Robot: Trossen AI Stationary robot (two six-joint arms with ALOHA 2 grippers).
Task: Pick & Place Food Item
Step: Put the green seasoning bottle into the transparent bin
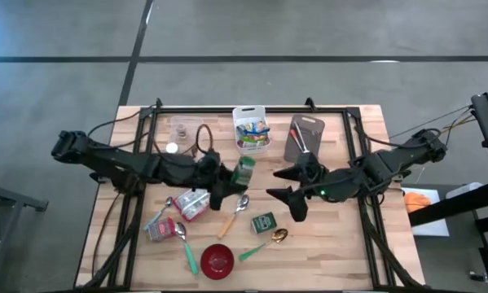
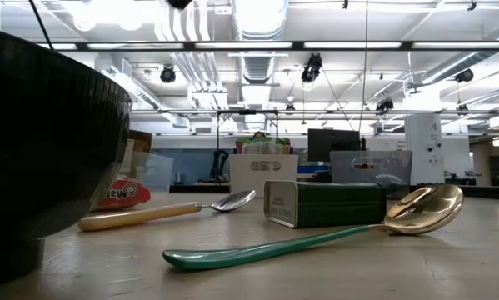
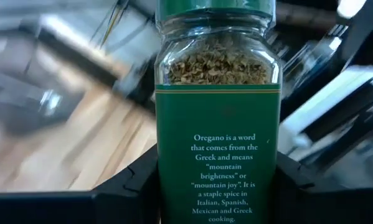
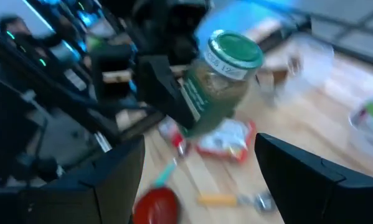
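Left wrist view: oregano jar (image 3: 218, 112) is sitting clamped btwn the left gripper (image 3: 217, 186) fingers, held up off the table (image 1: 341, 244) just below the white basket (image 1: 251, 130). Right gripper (image 1: 286, 194) is hovering near the jar's right, fingers spread, holding nothing.

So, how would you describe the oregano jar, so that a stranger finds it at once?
Look at the middle of the wooden table, just in front of the white basket. There the left pincer holds the oregano jar off the table. It is the only glass jar with a green lid and green label.
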